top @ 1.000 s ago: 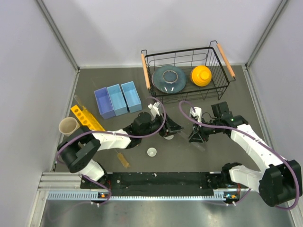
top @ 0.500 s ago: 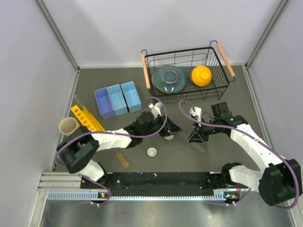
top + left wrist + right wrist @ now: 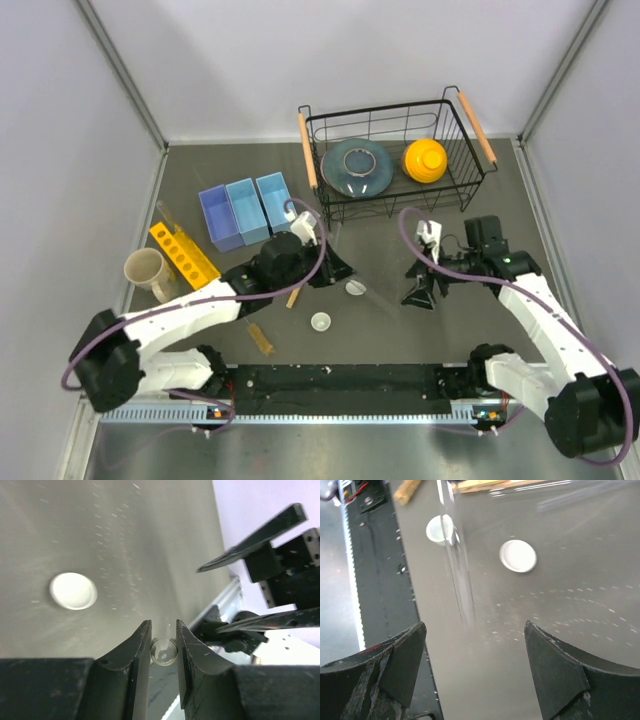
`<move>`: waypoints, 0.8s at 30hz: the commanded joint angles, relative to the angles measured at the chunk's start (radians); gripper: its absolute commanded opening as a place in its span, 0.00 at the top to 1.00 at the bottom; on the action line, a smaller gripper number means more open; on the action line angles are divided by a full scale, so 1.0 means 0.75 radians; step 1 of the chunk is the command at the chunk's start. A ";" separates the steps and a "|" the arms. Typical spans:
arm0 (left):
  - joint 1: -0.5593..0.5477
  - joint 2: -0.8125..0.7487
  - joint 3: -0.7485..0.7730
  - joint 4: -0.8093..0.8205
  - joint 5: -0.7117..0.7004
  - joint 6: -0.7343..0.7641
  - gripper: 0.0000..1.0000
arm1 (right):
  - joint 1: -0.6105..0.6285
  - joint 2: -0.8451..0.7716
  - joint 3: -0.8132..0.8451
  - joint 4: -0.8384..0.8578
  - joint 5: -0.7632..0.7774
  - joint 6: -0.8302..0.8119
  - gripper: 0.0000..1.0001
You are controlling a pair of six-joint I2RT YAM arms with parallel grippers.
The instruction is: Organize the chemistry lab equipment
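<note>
Grey tabletop (image 3: 230,165) is stretching under both arms. A clear tube (image 3: 164,651) is sitting end-on between the left gripper's (image 3: 163,629) fingers, which are pinching it from both sides. One white round dish (image 3: 73,590) is lying flat just ahead of that gripper and to its side. A second white dish (image 3: 320,322) is resting nearer the arm bases. A tan wooden stick (image 3: 294,296) is lying just behind the left gripper. The right gripper (image 3: 475,626) is hanging above the table with its fingers spread wide, gripping nothing, and the first dish is lying ahead of it.
</note>
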 commanded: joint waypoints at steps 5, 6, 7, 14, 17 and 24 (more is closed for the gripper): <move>0.382 -0.424 0.112 -0.736 -0.069 0.371 0.88 | -0.265 -0.206 -0.019 0.022 -0.113 -0.047 0.20; 0.490 -0.453 0.131 -0.799 -0.069 0.450 0.89 | -0.265 -0.226 -0.029 0.030 -0.097 -0.051 0.19; 0.544 -0.490 0.184 -0.905 -0.075 0.494 0.88 | -0.267 -0.232 -0.031 0.033 -0.079 -0.057 0.19; 0.894 -0.433 0.456 -1.206 -0.250 0.843 0.88 | -0.267 -0.253 -0.040 0.043 -0.032 -0.073 0.19; 0.998 -0.392 0.513 -1.213 -0.328 0.899 0.88 | -0.267 -0.257 -0.042 0.041 -0.027 -0.073 0.19; 1.174 -0.323 0.622 -1.129 -0.394 0.956 0.88 | -0.265 -0.257 -0.050 0.041 -0.029 -0.075 0.19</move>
